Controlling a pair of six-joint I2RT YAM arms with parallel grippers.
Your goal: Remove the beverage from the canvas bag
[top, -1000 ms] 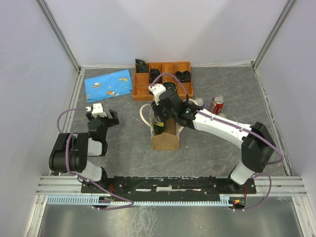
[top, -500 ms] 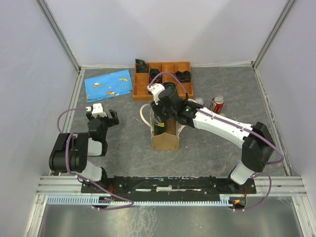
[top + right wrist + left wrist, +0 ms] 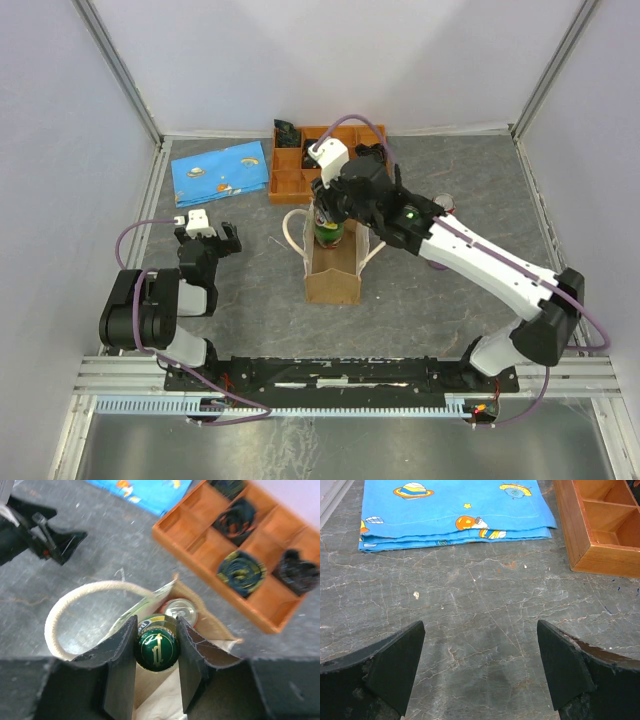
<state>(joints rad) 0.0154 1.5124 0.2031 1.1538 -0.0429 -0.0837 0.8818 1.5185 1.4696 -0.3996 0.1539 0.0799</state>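
The beverage is a green glass bottle with a green and gold cap. My right gripper is shut on its neck just below the cap. The bottle hangs upright over the far end of the tan canvas bag, its lower part still between the bag's walls. A silver-topped can stands inside the bag behind the bottle. One cream rope handle loops out to the left. My left gripper rests open low over the table, apart from the bag.
An orange-brown wooden compartment tray with dark coiled items lies just beyond the bag. A folded blue patterned cloth lies at the far left. Grey walls close in the table on three sides.
My right arm has risen and pulled the green bottle upward, so it now stands higher in the bag's mouth. The left arm has not moved.
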